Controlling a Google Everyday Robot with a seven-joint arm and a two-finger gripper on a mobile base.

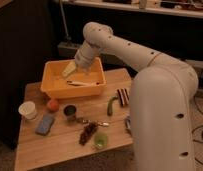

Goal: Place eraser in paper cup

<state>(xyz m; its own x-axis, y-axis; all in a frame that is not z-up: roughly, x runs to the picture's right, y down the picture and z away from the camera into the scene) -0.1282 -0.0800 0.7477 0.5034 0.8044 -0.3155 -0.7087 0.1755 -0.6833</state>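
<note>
1. Your robot's white arm (126, 49) fills the right side of the view. Its bulky lower body covers the desk's right edge, and the arm reaches over toward the far edge.
2. The pale wooden desk (50, 150) sits below it, with everything spread across the top.
3. A yellow rectangular plastic bin (54, 90) stands at the far edge, nearer the far left corner. A pale, thin, elongated object (84, 83) lies inside it.
4. The gripper (70, 70) is above that bin, roughly over its middle. It is released.
5. A blue-grey rectangular pad (45, 124) lies flat near the left edge, about midway toward the near edge.
6. Your target, the small white tapered paper cup (28, 110), stands upright right by the left edge, just beyond the pad.
7. A dark metallic cup (70, 112) stands mid-desk, in front of the bin.
8. A translucent green cup (100, 141) sits close to the near edge.
9. A dark reddish cluster (87, 132) lies just beside the green cup, on its left.
10. A curved green object (111, 105) lies toward the right edge.
11. The eraser (123, 96), a small flat dark block with pale stripes, lies on the desk just right of that green object. It is next to the robot's body, well apart from the paper cup and the gripper.
12. A small orange-red ball (53, 104) sits between the paper cup and the metallic cup.
</note>
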